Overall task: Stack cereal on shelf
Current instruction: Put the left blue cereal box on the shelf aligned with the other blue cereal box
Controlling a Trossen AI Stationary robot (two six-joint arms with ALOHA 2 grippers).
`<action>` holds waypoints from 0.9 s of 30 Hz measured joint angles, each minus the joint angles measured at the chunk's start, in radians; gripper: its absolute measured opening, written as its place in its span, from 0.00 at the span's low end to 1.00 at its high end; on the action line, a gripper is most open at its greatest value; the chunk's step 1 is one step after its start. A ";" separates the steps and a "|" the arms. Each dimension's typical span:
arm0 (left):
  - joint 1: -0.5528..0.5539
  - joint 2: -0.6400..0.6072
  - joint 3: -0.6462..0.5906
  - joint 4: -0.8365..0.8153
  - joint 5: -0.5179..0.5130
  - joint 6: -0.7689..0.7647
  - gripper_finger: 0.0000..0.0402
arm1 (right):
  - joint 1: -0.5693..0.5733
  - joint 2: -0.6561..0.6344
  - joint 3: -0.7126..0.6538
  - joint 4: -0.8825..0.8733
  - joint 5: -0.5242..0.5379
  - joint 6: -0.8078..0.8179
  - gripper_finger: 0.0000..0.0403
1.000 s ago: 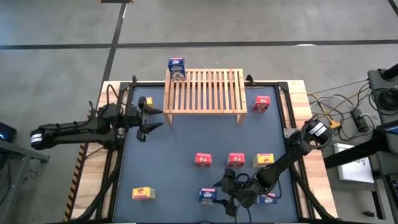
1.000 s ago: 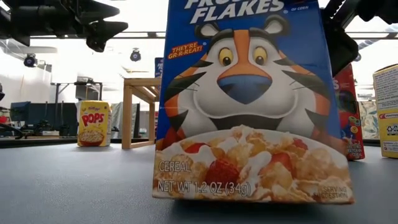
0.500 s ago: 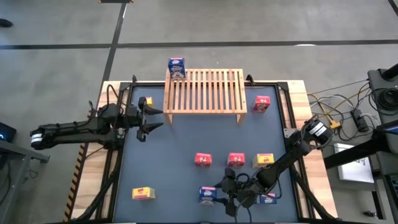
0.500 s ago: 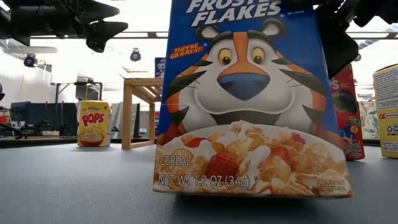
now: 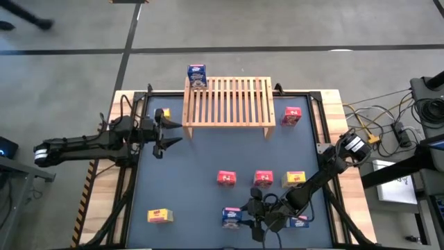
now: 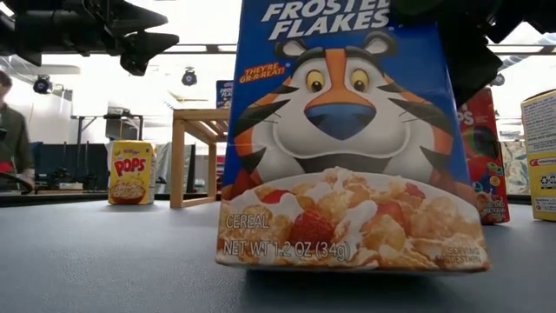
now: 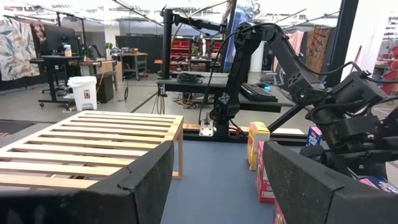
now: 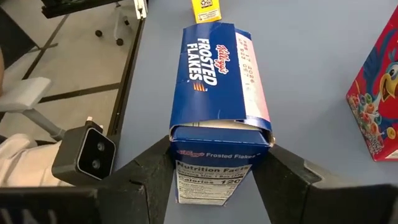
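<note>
Cereal boxes lie scattered over the dark table, and the one in play is a blue Frosted Flakes box at the near edge, pinched between the fingers of the right gripper. In the low view its base looks raised slightly off the surface at the left (a faint tilt). A second blue box lies just right of that gripper. Farther in, a row of three stands near the middle: a red box, another red box and a yellow box. A yellow box lies at the near left, a small yellow box stands at the far left, and a third red box stands just right of the shelf. The shelf sits at the far side of the table, with a blue box at its far left corner. The left gripper hovers near the shelf's left end, fingers spread.
</note>
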 joint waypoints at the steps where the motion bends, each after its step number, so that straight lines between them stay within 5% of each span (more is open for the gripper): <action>1: 0.000 0.000 0.000 0.000 0.000 0.000 0.58 | 0.000 0.000 0.000 0.000 0.000 -0.002 0.47; 13: -0.002 -0.001 -0.011 0.002 0.000 -0.008 0.58 | 0.000 -0.035 0.003 0.048 0.003 -0.049 0.47; 27: -0.004 -0.003 -0.011 0.002 0.000 -0.011 0.58 | -0.060 -0.274 0.004 0.079 0.003 -0.417 0.46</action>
